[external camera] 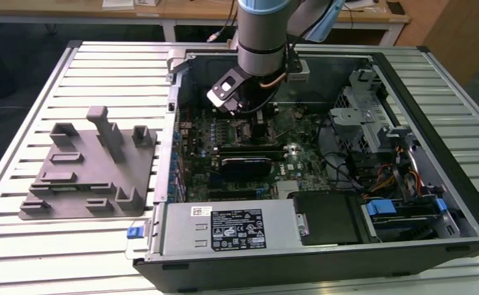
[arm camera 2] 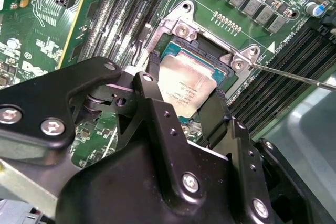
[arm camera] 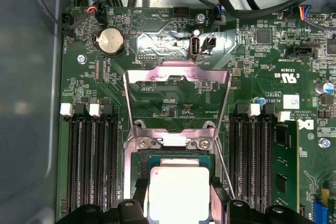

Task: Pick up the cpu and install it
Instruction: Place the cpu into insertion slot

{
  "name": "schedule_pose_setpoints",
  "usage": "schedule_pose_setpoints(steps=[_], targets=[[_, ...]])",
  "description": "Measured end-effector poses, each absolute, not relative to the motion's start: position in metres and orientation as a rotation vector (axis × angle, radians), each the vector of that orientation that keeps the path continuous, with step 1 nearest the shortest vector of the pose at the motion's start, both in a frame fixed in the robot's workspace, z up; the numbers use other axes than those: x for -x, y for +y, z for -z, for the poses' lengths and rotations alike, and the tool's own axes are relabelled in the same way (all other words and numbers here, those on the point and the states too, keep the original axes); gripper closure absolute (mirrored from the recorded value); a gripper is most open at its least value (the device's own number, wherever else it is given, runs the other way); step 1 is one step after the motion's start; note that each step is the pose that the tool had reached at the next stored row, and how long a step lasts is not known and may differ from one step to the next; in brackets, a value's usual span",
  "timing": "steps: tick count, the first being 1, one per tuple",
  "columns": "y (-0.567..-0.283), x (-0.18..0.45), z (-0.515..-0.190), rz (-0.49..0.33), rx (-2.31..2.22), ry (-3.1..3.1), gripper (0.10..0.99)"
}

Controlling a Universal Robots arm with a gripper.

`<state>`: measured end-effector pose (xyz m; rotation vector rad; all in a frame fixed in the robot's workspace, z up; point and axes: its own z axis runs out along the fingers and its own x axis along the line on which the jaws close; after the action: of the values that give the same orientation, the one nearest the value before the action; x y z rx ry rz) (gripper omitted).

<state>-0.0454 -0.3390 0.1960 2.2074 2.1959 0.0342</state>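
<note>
The cpu (arm camera 2: 189, 85), a flat square chip with a silver top, lies level over the black socket (arm camera 2: 181, 24) on the green motherboard. My gripper (arm camera 2: 186, 90) is shut on it, one black finger (arm camera 2: 153, 74) against each of two opposite edges. In the first wrist view the cpu (arm camera: 178, 192) sits between the fingers (arm camera: 218, 195), just inside the socket's metal frame (arm camera: 173, 141). The socket's load plate (arm camera: 176, 74) is swung open, and its thin lever (arm camera: 223, 169) stands free beside it. In the exterior view the arm (external camera: 260, 43) reaches down into the open computer case.
Memory slots (arm camera: 86, 156) flank the socket on both sides, and one holds a memory stick (arm camera: 286, 156). Cable bundles (external camera: 387, 178) and a drive cage fill the case on the exterior view's right. A grey fixture block (external camera: 88, 166) sits on the slatted table beside the case.
</note>
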Motion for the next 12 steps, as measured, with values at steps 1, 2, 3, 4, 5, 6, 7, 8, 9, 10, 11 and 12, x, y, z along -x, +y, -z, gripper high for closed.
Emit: schedule_pose_setpoints(steps=[1,2,3,4,5,6,7,8,9,10,11,12], targets=[[-0.3389,0.0454,-0.1957,-0.037,-2.209,2.197,0.545],[-0.3389,0.0454,-0.1954,-0.040,-2.210,2.198,0.545],[-0.3388,0.0454,-0.1952,-0.042,-2.211,2.199,0.545],[-0.3387,0.0454,-0.1949,-0.045,-2.212,2.200,0.545],[-0.3387,0.0454,-0.1948,-0.047,-2.213,2.201,0.545],[-0.3386,0.0454,-0.1945,-0.048,-2.214,2.202,0.545],[-0.3386,0.0454,-0.1943,-0.049,-2.214,2.202,0.545],[-0.3386,0.0454,-0.1940,-0.049,-2.214,2.202,0.545],[-0.3386,0.0453,-0.1937,-0.049,-2.214,2.202,0.545],[-0.3387,0.0454,-0.1934,-0.048,-2.214,2.202,0.545],[-0.3387,0.0454,-0.1934,-0.048,-2.214,2.202,0.545],[-0.3387,0.0454,-0.1934,-0.048,-2.214,2.202,0.545]])
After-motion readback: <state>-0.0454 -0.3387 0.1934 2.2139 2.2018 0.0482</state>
